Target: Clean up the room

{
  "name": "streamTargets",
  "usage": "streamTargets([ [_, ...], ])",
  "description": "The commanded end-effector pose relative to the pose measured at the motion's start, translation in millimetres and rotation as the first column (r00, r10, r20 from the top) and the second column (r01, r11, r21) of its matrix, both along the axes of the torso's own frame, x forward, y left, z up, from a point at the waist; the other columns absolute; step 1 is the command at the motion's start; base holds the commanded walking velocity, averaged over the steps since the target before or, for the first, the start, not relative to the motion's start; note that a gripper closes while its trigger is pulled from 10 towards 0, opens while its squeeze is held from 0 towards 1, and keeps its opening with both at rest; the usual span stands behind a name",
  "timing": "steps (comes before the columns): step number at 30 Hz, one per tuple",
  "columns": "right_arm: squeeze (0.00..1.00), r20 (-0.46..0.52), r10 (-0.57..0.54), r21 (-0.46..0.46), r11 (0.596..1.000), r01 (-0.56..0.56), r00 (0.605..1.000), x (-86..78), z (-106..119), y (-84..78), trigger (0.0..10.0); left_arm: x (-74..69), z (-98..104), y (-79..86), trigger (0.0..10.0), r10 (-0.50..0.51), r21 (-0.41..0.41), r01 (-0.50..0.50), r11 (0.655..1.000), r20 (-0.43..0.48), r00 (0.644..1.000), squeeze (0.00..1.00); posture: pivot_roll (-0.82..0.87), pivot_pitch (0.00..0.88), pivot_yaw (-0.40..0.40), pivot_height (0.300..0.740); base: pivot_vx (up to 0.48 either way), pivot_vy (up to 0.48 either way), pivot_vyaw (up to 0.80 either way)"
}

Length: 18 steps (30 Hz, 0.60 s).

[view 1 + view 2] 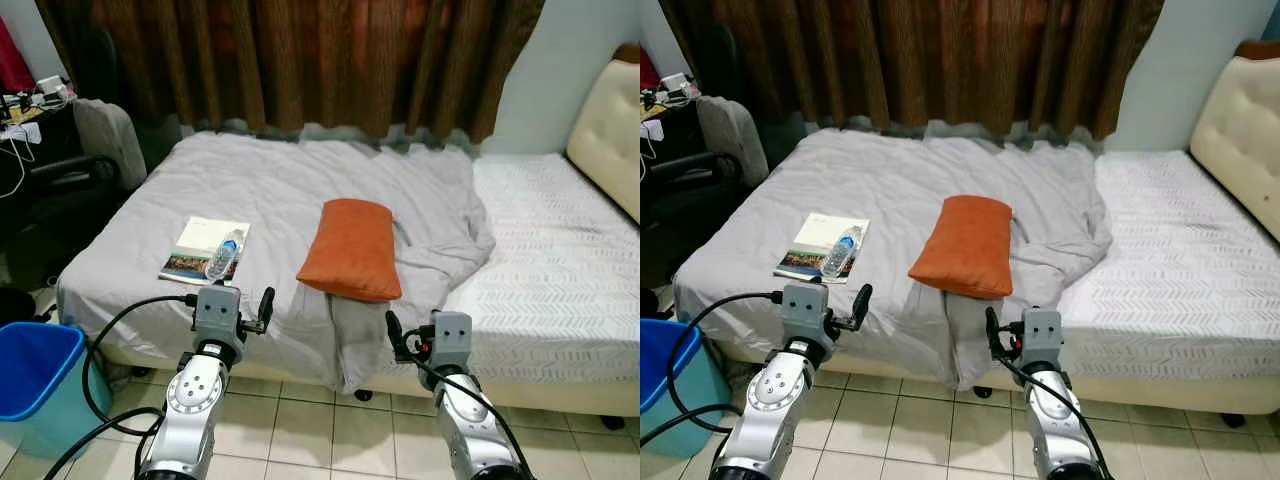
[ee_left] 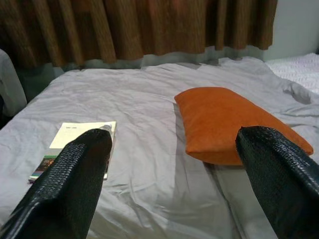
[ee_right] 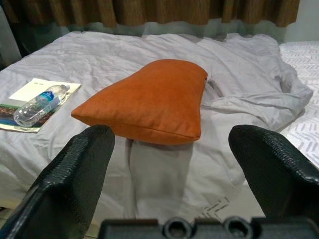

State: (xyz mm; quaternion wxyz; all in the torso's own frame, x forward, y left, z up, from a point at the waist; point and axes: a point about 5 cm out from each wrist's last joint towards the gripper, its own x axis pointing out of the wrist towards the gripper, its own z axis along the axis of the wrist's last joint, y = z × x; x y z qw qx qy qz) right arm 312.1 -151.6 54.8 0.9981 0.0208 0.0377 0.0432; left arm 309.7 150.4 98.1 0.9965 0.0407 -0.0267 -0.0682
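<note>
Left eye view, for your record: blue bin (image 1: 35,375) on the floor at far left; water bottle (image 1: 224,255) lying on a booklet (image 1: 203,248) on the bed (image 1: 560,250). Left claw (image 1: 262,310) hovers near the bed edge, fingers apart. Orange pillow (image 1: 350,248) rests on the grey sheet (image 1: 290,185). Right claw (image 1: 395,335), fingers apart, below it.

Blue bin (image 1: 35,375) cut by frame edge; book (image 1: 200,250) cover print too small; bottle (image 2: 105,128) in plain view.

Brown curtain (image 1: 300,60) behind bed; tiled floor (image 1: 300,420) below.
</note>
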Motion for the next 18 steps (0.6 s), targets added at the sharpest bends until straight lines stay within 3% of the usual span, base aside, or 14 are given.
streamTargets([
  [1, 0.0, -0.019, 0.015, 0.013, 1.0, -0.015, 1.0, 3.4, 0.1, -0.9, 10.0, 2.3, 2.4, 1.1, 10.0, 0.013, -0.019, -0.012, 1.0, 0.016, 1.0, 0.0, 0.13, 0.019, -0.051, 0.74, 0.48, 0.0, 0.0],
  [5, 0.0, -0.022, 0.024, 0.012, 1.0, -0.023, 0.999, 5.0, 0.7, -2.0, 10.0, 2.5, 0.0, 3.8, 10.0, 0.031, -0.034, -0.031, 0.999, 0.01, 0.999, 0.0, 0.13, 0.026, -0.053, 0.74, 0.48, 0.0, 0.0],
  [11, 0.0, -0.037, 0.04, -0.003, 0.999, -0.041, 0.999, 5.0, -1.5, 1.4, 10.0, 2.4, -1.4, 4.1, 10.0, 0.036, -0.042, -0.036, 0.998, 0.005, 0.999, 0.0, 0.13, 0.03, -0.055, 0.74, 0.48, 0.0, -0.66],
  [18, 0.0, -0.058, 0.066, 0.018, 0.998, -0.065, 0.996, 8.0, -2.6, 6.2, 10.0, -0.4, -2.9, 4.6, 10.0, 0.063, -0.042, -0.062, 0.997, 0.011, 0.998, 0.0, 0.15, 0.04, -0.065, 0.74, 0.48, 0.0, 0.0],
])
